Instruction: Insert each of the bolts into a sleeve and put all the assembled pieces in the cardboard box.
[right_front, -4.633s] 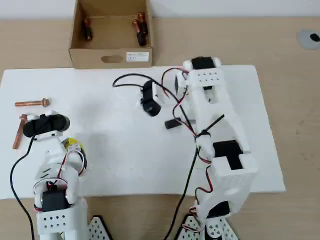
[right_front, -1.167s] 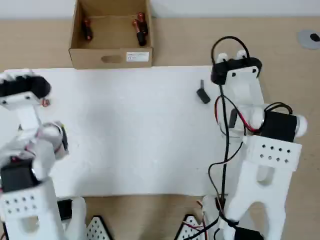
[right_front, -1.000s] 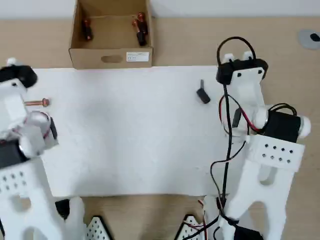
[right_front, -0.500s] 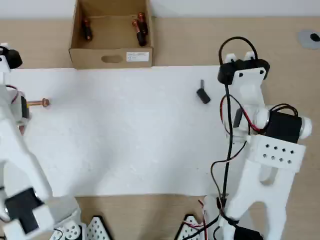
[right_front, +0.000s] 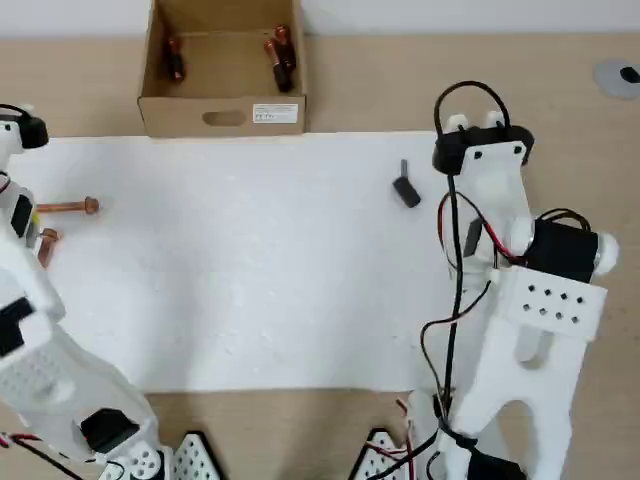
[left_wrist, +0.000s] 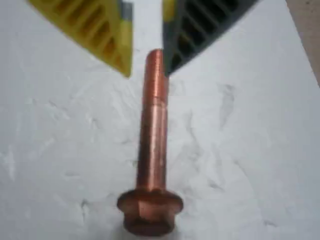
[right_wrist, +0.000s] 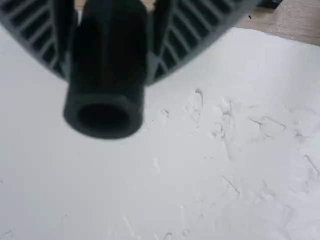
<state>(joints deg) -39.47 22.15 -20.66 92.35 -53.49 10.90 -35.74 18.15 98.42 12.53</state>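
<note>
Three views, itemised in turn.

High view.
- cardboard box (right_front: 222, 115): brown card, open-topped, rectangular. It stands at 11 o'clock on the wooden table (right_front: 400, 80), just beyond the white, finely pitted mat (right_front: 250, 280).
- Inside the box, one assembled piece (right_front: 175, 58) lies by the 9 o'clock wall and a pair (right_front: 281, 55) by the 3 o'clock wall. Their copper ends show out of dark tubes.
- first bolt (right_front: 68, 207): copper-coloured, with a smooth round shank and a flanged head pointing to 3 o'clock. It lies flat on the mat at 9 o'clock, its other end beside my left arm (right_front: 30, 340).
- second bolt (right_front: 46, 243): same copper colour, just at 6 o'clock of the first, slanted and partly hidden by that arm.
- sleeve (right_front: 406, 191): a short dark tube at 1 o'clock over the mat, at 9 o'clock of my right arm (right_front: 495, 190).

Left wrist view.
- first bolt (left_wrist: 152, 145): flat on the mat, its hexagonal flanged head nearest the lens. The threaded tip lies in the gap of my left gripper (left_wrist: 147, 67).
- The jaws are spread, one yellow and ribbed, the other dark and ribbed. The tip is close against the dark one and clear of the yellow.

Right wrist view.
- sleeve (right_wrist: 105, 100): a matt black cylinder with its hollow bore facing the lens and the mat behind it.
- right gripper (right_wrist: 106, 60): my ribbed dark jaws are pressed onto its two sides, pinching it.
</note>
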